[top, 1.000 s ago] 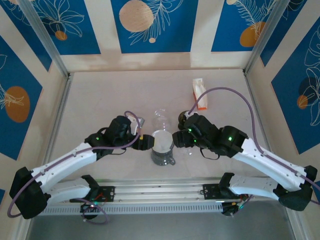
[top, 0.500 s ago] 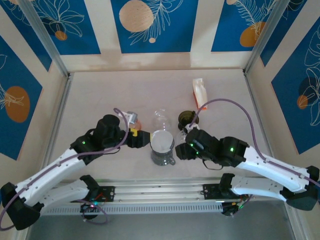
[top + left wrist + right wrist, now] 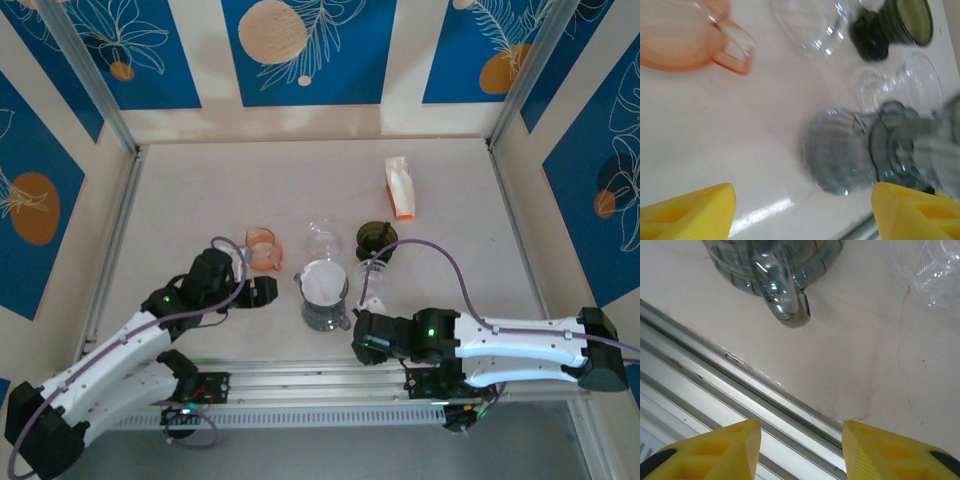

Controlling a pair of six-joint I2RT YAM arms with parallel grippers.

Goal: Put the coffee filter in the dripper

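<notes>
The grey ribbed dripper [image 3: 323, 305] stands at the near middle of the table, with the white coffee filter [image 3: 322, 281] sitting inside its mouth. My left gripper [image 3: 263, 290] is to the left of the dripper, apart from it, open and empty. In the left wrist view the blurred dripper [image 3: 850, 152] lies ahead between the yellow fingertips [image 3: 695, 215] of the left gripper [image 3: 802, 215]. My right gripper [image 3: 358, 346] is near the table's front edge, right of the dripper, open with nothing held. In the right wrist view the dripper's handle [image 3: 784, 305] is above the right gripper [image 3: 801, 450].
An orange dripper [image 3: 262, 248], a clear glass one [image 3: 322, 238], a dark green one [image 3: 376, 238] and another clear one [image 3: 372, 282] stand around the grey dripper. A filter packet [image 3: 400, 186] lies at the back right. The metal rail [image 3: 715, 375] runs under my right gripper.
Both arms have drawn back from the dripper, the left one leftward and the right one toward the near edge. The left gripper's retreat uncovered the orange dripper. The right jaws have narrowed.
</notes>
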